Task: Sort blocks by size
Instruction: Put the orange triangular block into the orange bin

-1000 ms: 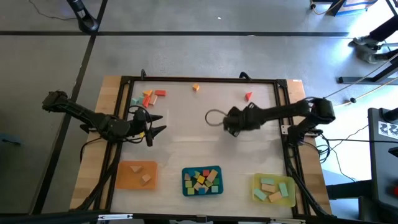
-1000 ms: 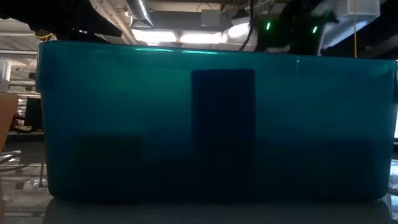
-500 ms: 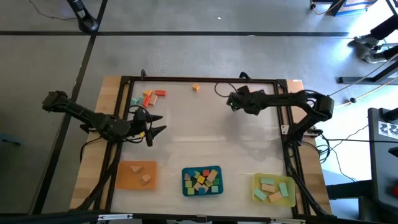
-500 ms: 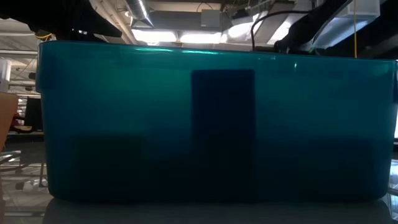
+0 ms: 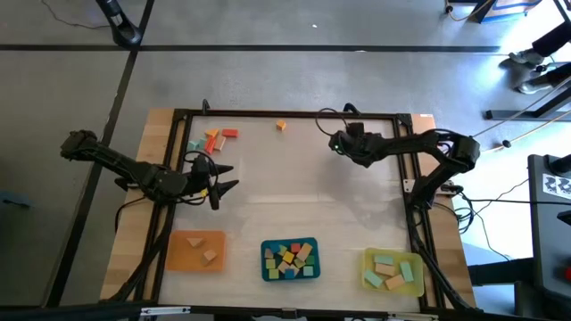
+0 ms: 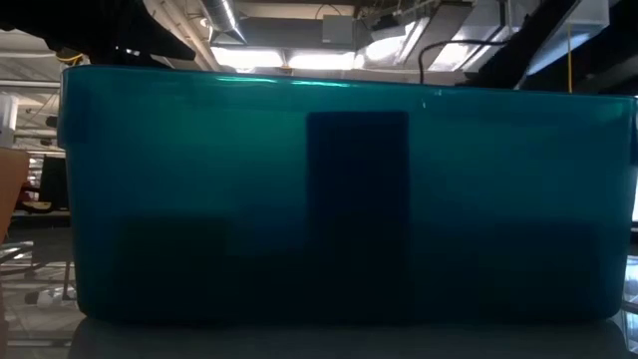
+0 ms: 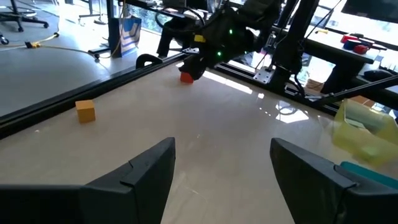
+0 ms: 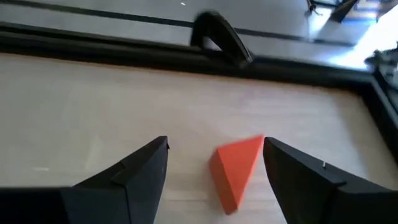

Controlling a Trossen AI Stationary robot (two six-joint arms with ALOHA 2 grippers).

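The right gripper is open around the red wooden wedge block near the table's far edge. Its slanted sides might slip out.

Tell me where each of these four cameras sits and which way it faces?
High view: overhead, straight down; both arms, left gripper, right gripper.
Low view: table height, filled by the teal plastic tray's wall; the left gripper shows at the upper left.
Left wrist view: across the table past its open fingers.
Right wrist view: down between open fingers at the red wooden wedge block.
Both wrist views share that wedge.
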